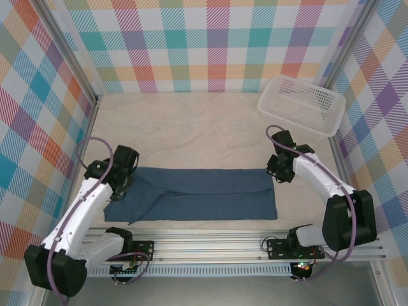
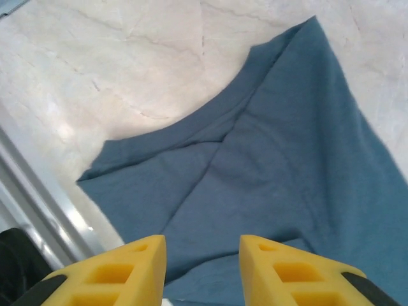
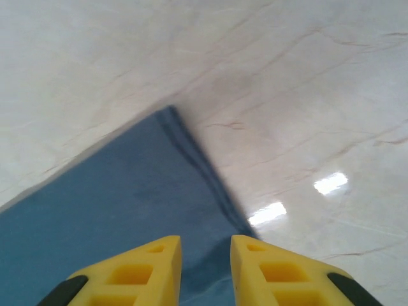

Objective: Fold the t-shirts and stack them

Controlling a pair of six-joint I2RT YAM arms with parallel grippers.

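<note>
Rail: a silver rail (image 1: 223,245) runs along the bottom of the top view, and both arm bases are bolted to it.
Left arm: the white left arm (image 1: 83,213) climbs from the lower left of the top view and ends over the left end of the t-shirt (image 1: 204,194).
Right arm: the white right arm (image 1: 319,182) bends up from the lower right and ends at the t-shirt's upper right corner.
Left fingers: the yellow left fingers (image 2: 118,271) sit at the bottom edge of the left wrist view. They are spread apart with nothing between them, and blue cloth shows through the gap.
Right fingers: the yellow right fingers (image 3: 137,271) sit at the bottom edge of the right wrist view. They are parted by a narrower gap and pinch nothing, and the hemmed edge of the cloth runs down toward that gap.
T-shirt: slate blue, it lies flat on the desk as a long band across the lower middle of the top view, just beyond the rail. Diagonal folds cross its left end. In the right wrist view one corner points toward the frame's centre.
Desk: the pale cream desk (image 1: 191,127) lies bare across the middle of the top view.
Basket: a white perforated basket (image 1: 303,105) sits in the upper right of the top view, well apart from the t-shirt.
Walls: plaid panels (image 1: 204,44) close the left, top and right of the frame.
</note>
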